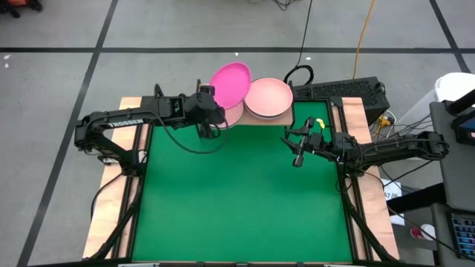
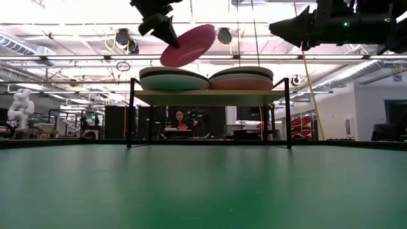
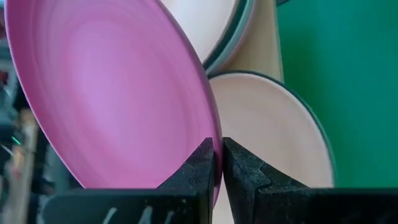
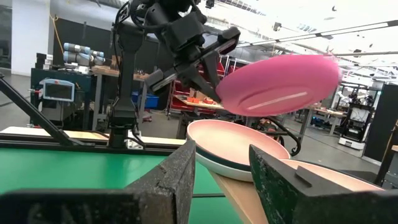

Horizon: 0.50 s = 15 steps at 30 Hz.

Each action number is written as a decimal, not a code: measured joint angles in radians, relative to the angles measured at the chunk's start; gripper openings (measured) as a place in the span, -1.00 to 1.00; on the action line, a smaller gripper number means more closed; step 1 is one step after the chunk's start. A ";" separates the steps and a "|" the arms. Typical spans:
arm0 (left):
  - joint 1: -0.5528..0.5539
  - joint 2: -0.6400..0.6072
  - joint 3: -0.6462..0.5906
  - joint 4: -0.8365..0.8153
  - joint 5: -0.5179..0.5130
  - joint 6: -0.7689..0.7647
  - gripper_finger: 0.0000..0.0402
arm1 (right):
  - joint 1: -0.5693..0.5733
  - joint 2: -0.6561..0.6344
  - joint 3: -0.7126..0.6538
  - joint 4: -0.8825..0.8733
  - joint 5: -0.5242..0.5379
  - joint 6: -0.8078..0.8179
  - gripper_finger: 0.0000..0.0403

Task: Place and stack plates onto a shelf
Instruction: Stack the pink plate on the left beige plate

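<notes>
My left gripper [image 1: 212, 106] is shut on a magenta plate [image 1: 230, 83], which is tilted in the air over the left stack of plates [image 2: 173, 79]. That stack and a second stack topped by a light pink plate [image 1: 268, 96] rest on the wooden shelf [image 2: 210, 97], which stands on black legs at the mat's far edge. My right gripper [image 4: 221, 168] is open and hovers above the mat, to the right of the shelf and nearer than it, touching nothing. My left gripper pinches the magenta plate's rim [image 3: 213, 149] between its two fingers [image 3: 239, 174], one on each face. The fingers come from the table's left, slanting. The plate is lifted clear and tilted, its far side higher [image 2: 203, 35], above the left stack.
Wooden strips [image 1: 130, 148] edge the green mat [image 1: 237, 200], which lies open in front of the shelf. A dark keyboard-like unit [image 1: 341, 90] and cables lie right of the shelf. A person [image 2: 179, 119] sits in the room beyond the table.
</notes>
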State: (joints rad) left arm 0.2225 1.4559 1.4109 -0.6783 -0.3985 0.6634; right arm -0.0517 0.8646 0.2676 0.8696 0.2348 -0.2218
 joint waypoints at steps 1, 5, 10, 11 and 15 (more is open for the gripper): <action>0.001 0.000 0.000 -0.012 0.000 -0.042 -0.85 | 0.000 0.000 0.000 0.000 0.000 0.000 -0.34; 0.001 0.000 0.000 -0.054 0.000 -0.121 -0.85 | 0.000 0.000 0.000 0.000 0.000 0.000 -0.34; 0.000 0.000 0.000 -0.101 0.009 -0.123 -0.85 | 0.000 0.000 0.000 0.000 0.000 0.000 -0.34; 0.001 0.000 0.000 -0.109 0.017 -0.123 -0.85 | 0.000 0.000 0.000 0.000 0.000 0.000 -0.34; 0.001 0.000 0.000 -0.176 0.032 -0.105 -0.85 | 0.000 0.000 0.000 0.000 0.000 0.000 -0.34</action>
State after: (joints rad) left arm 0.2230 1.4563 1.4109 -0.8539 -0.3666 0.5581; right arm -0.0517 0.8648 0.2676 0.8696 0.2345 -0.2218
